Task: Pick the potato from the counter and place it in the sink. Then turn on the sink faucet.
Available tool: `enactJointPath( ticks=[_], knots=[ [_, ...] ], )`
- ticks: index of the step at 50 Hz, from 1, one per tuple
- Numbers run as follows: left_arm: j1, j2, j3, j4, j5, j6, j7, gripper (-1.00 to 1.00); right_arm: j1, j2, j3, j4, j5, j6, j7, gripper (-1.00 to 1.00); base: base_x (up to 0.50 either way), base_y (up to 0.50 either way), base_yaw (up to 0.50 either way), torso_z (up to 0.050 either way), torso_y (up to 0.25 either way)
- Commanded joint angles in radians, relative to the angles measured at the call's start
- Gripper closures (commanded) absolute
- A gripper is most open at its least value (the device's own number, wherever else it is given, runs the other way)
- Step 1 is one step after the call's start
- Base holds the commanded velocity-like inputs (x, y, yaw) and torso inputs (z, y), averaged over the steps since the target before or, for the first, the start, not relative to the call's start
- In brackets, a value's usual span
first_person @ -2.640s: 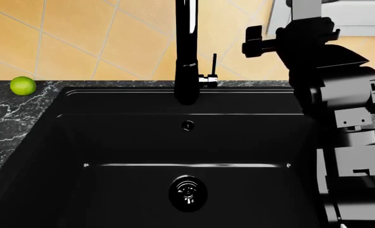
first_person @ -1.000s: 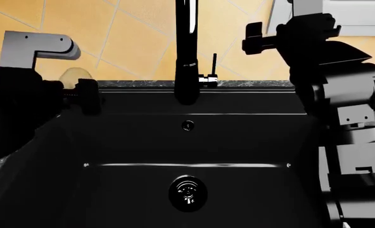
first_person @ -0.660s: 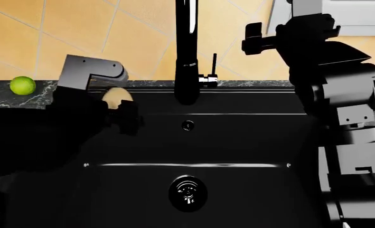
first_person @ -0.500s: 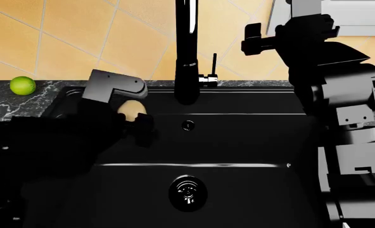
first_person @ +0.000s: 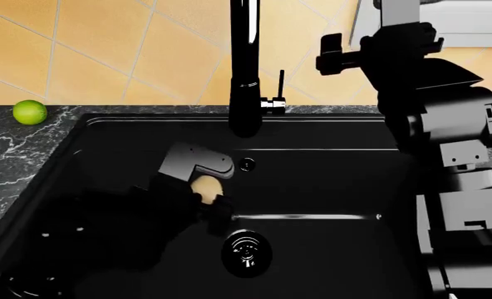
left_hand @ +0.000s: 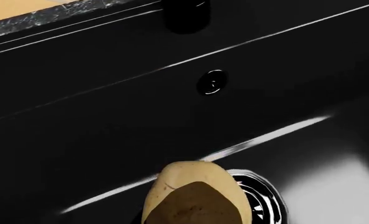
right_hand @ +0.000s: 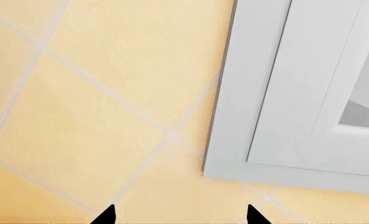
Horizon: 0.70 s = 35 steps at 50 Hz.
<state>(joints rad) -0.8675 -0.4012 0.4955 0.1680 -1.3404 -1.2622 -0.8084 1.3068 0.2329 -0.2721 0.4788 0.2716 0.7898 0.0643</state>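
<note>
Left gripper (first_person: 206, 198) clamped on potato (first_person: 203, 189) above sink (first_person: 312, 134) drain (first_person: 246, 252); right gripper (right_hand: 179, 215) parted, empty. Lower near basin floor, then release gently.

Our head camera looks down into the sink (first_person: 329, 187); our left wrist camera hovers close inside it — both share the drain (first_person: 246, 251) — while our right wrist camera faces the wall tiles (right_hand: 97, 93).

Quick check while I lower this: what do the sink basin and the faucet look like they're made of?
Sink: glossy black, maybe composite or coated metal; bright highlights along its edges. Sink faucet: glossy black tube, likely coated metal, with sharp reflections and a chrome joint at the lever. It's a render, so these are guesses.
</note>
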Motion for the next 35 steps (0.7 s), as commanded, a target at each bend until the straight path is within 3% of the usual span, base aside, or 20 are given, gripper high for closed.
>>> enactJointPath(
  ticks=[1, 20, 35],
  knots=[
    [0.078, 0.012, 0.064, 0.011, 0.044, 0.024, 0.005, 1.0, -0.004, 0.004, 0.0, 0.0, 0.004, -0.001, 0.002, -1.0, 0.0, 0.0, 0.0, 0.0, 0.0],
    [0.182, -0.012, 0.147, 0.033, 0.114, 0.063, 0.038, 1.0, -0.009, 0.01, -0.001, -0.004, 0.01, -0.001, 0.004, -1.0, 0.0, 0.0, 0.0, 0.0, 0.0],
    [0.187, -0.009, 0.164, 0.021, 0.109, 0.064, 0.049, 1.0, -0.018, 0.014, -0.001, -0.022, 0.017, 0.007, 0.01, -1.0, 0.0, 0.0, 0.01, 0.0, -0.001]
  ],
)
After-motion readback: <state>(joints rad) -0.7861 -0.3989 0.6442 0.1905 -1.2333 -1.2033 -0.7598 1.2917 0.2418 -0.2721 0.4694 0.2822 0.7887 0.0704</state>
